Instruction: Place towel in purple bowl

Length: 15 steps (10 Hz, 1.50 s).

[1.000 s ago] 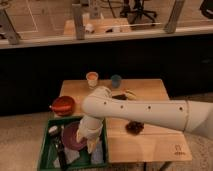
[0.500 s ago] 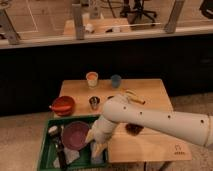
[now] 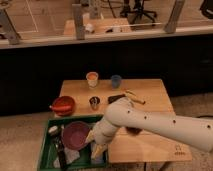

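The purple bowl (image 3: 75,135) sits upright in the green tray (image 3: 46,150), at its middle. A pale crumpled patch that looks like the towel (image 3: 71,157) lies on the tray floor just in front of the bowl. My gripper (image 3: 94,145) hangs low over the tray's right part, right beside the bowl's right rim and a little right of the towel. Its tan fingertips (image 3: 98,151) stand apart, open, with nothing seen between them. The white arm (image 3: 150,122) reaches in from the right.
A red bowl (image 3: 63,105) stands on the wooden table (image 3: 150,145) left of a metal cup (image 3: 94,103). Behind are a tan cup (image 3: 92,78), a blue cup (image 3: 116,80), a dark item (image 3: 116,98) and a banana (image 3: 134,96). A white object (image 3: 53,131) lies in the tray.
The arm has dropped lower and swung rightward over the table. The gripper has sunk slightly toward the tray's front right. Its opening looks unchanged.
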Available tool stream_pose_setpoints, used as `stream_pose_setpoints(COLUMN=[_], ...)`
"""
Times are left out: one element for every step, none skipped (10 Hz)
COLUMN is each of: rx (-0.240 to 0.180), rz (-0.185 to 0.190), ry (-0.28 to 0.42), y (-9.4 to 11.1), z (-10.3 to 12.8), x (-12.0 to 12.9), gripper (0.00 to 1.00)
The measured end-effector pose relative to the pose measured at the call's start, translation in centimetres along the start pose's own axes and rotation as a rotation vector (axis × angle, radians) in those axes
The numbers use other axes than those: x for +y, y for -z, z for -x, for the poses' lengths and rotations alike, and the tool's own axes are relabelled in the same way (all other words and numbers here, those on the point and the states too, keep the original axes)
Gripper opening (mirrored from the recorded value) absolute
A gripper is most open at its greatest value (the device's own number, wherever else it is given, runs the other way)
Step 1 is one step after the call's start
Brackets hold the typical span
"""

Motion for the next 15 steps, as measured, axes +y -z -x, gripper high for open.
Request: stream_pose_setpoints(rx=[0.004, 0.0, -0.01, -0.015, -0.02, -0.026, -0.032, -0.042, -0.055, -0.063, -0.071, -0.086, -0.099, -0.108, -0.117], rz=[-0.034, -0.071, -0.093, -0.104, -0.116, -0.119, -0.115, -0.107, -0.094, -0.076, -0.067, -0.059, -0.059, -0.062, -0.072], ry=[-0.026, -0.053, -0.088, -0.104, -0.123, -0.136, -0.14, -0.144, -0.139, -0.128, -0.117, -0.103, -0.091, -0.083, -0.072], y=[-0.3, -0.9, -1.7, -2.1, -2.5, -3.0, -3.5, -4.1, -4.6, -5.1, -5.3, -5.6, -5.6, -5.4, -5.0], z=[0.0, -0.2, -0.5, -0.6, -0.8, -1.2, -1.2, -1.3, -1.4, -1.4, -1.2, -1.2, -1.2, -1.1, -0.9], x=[-0.2, -0.2, -0.3, -0.4, -0.5, -0.6, -0.7, -0.8, -1.0, -1.0, -1.1, -1.0, -0.9, -0.8, -0.7], gripper=[0.58, 0.58, 0.58, 0.58, 0.58, 0.58, 0.58, 0.58, 0.58, 0.58, 0.58, 0.58, 0.58, 0.58, 0.58])
